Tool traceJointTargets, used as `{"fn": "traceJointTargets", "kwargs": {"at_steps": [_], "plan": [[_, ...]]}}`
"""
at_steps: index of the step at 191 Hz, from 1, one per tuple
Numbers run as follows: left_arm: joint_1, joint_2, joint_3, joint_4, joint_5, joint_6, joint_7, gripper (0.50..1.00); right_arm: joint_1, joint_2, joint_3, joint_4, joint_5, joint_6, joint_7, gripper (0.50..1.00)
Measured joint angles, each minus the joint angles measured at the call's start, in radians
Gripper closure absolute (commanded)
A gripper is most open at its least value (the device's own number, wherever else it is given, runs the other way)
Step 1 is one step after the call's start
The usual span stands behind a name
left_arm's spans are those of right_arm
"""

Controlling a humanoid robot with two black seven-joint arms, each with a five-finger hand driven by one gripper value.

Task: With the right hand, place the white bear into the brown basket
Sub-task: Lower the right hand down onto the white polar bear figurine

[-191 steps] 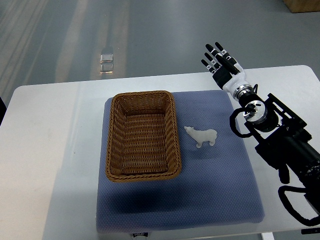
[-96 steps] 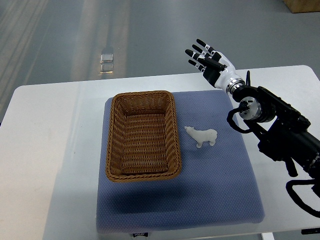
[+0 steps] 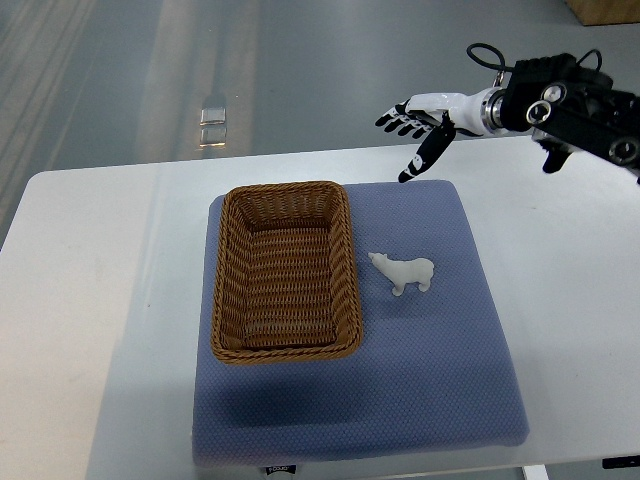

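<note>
- Fingers (image 3: 396, 117) of our right hand (image 3: 420, 112) are spread and hold nothing, with the thumb angled down toward the far edge of the blue mat (image 3: 450, 360).
- Our right hand hangs above the far side of the counter (image 3: 90, 300), its arm entering from the right edge at the top of the picture; it is well apart from anything it needs to grasp.
- We see the white bear (image 3: 404, 271) standing upright on the mat, just beside the right wall of the brown basket (image 3: 287, 272) but not touching it, its head pointing toward the basket.
- We see the basket sitting on the left part of the mat with nothing inside it.
- Our left hand does not show anywhere in the view.
- We judge that we are at the reach step: the bear is not yet grasped, so the whole carry and placement is yet to be done.
- Our next move, as we read it, calls for bringing the hand nearer and down over the bear, keeping the fingers apart until they straddle its body, then closing across the back and belly.
- We expect the small, rigid figure could tip or skid on the mat if one finger touches first, so an even closing matters.
- After that, only a short lift and a shift to the left over the basket rim would be needed.
</note>
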Motion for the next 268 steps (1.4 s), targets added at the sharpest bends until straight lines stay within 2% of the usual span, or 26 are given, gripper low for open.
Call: {"fn": "traceJointTargets", "kwargs": {"at_steps": [20,35,59,111,160,207,268], "plan": [[0.000,0.000,0.000,0.000,0.000,-0.001,0.000,0.500,0.139,-0.018,-0.131,0.062,-0.004,0.128,-0.073,0.576],[0.000,0.000,0.000,0.000,0.001,-0.001,0.000,0.500,0.206,-0.035,-0.161,0.127,-0.001,0.179,-0.106,0.576],[0.000,0.000,0.000,0.000,0.001,-0.001,0.000,0.500,0.257,-0.053,-0.172,0.216,0.026,0.197,-0.120,0.576],[0.000,0.000,0.000,0.000,0.000,-0.001,0.000,0.500,0.230,-0.091,-0.168,0.270,0.137,0.198,-0.127,0.581],[0.000,0.000,-0.001,0.000,0.000,-0.001,0.000,0.500,0.117,-0.131,-0.147,0.336,0.143,0.133,-0.126,0.583],[0.000,0.000,-0.001,0.002,0.000,-0.002,0.000,0.500,-0.045,-0.123,-0.077,0.346,0.133,0.016,-0.124,0.583],[0.000,0.000,0.000,0.006,0.000,0.000,0.000,0.500,-0.172,-0.098,-0.013,0.347,0.119,-0.045,-0.123,0.589]]}}
